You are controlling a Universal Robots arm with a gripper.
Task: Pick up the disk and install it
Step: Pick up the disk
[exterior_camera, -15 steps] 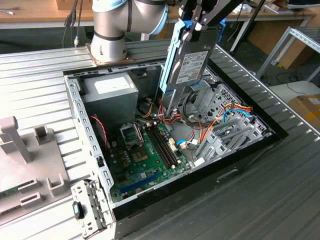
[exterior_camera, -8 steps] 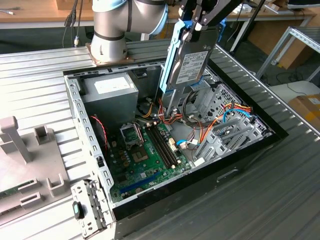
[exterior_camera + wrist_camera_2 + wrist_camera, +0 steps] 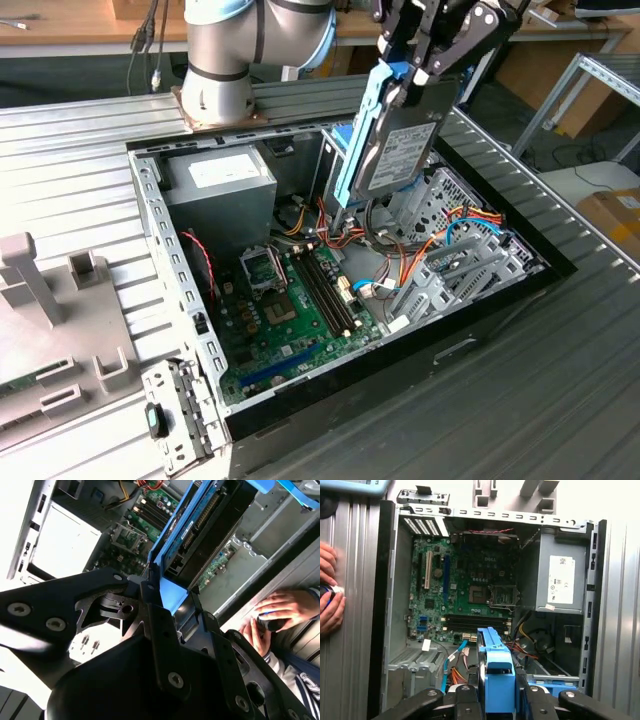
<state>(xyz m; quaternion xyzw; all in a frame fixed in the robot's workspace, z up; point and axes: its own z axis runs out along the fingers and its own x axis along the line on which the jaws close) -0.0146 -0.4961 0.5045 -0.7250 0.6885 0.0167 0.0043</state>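
Note:
The disk (image 3: 400, 140), a silver-grey drive with a white label in a blue side frame (image 3: 358, 140), hangs upright above the open computer case (image 3: 150, 210). My gripper (image 3: 425, 68) is shut on its upper end. Below it sits the metal drive cage (image 3: 455, 250) at the exterior view's right side of the case. In the second wrist view the disk (image 3: 205, 525) runs away from the black fingers (image 3: 155, 625) toward the case interior. In the first wrist view the blue frame (image 3: 497, 672) sits between the black fingers (image 3: 462, 700), over the motherboard (image 3: 465, 580).
A grey power-supply box (image 3: 220, 185) fills the case's far corner. Coloured cables (image 3: 350, 235) lie beside the drive cage. A person's hands (image 3: 272, 615) rest by the case edge, with the hand (image 3: 330, 597) also in the first wrist view. Grey fixtures (image 3: 60, 310) stand at the exterior view's left.

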